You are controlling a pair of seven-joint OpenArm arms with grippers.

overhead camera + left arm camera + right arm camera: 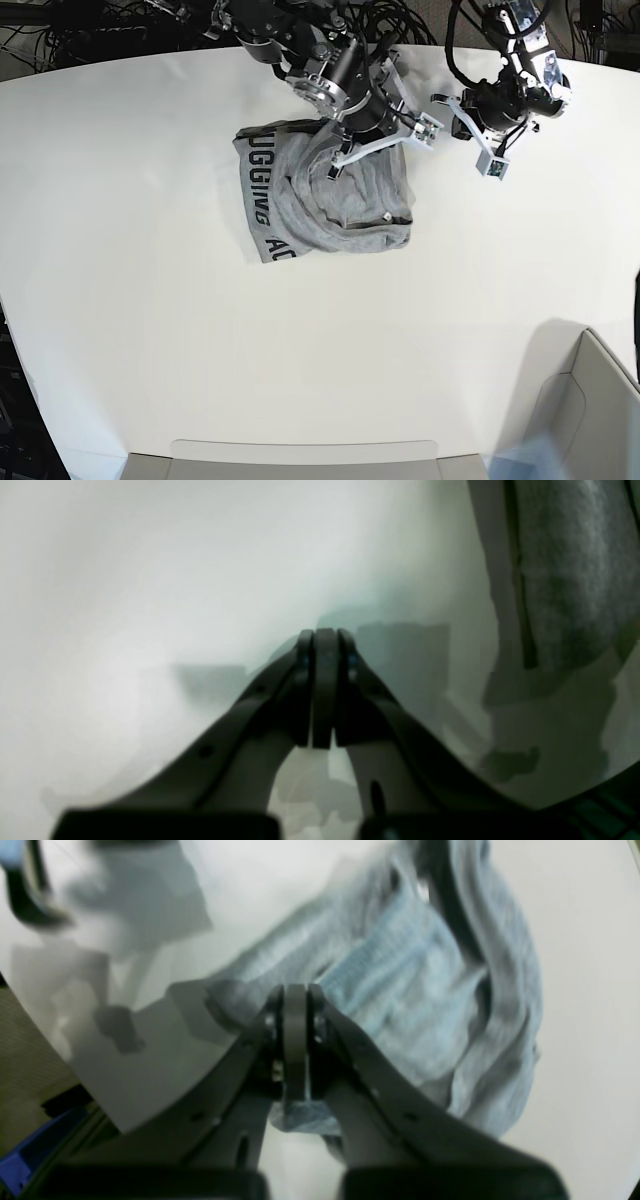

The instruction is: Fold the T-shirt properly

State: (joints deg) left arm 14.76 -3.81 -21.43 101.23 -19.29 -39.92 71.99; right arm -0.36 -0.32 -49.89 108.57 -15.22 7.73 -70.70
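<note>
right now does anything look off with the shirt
Yes: the T-shirt lies bunched and creased near the table's far edge, one lettered strip turned outward on its left, edges uneven. Not a neat fold yet.

— What colour was the T-shirt?
— Heather grey, with black block lettering down one edge.
— And the table?
— Plain white.
— The grippers?
— Both black: the left gripper and the right gripper.
</note>
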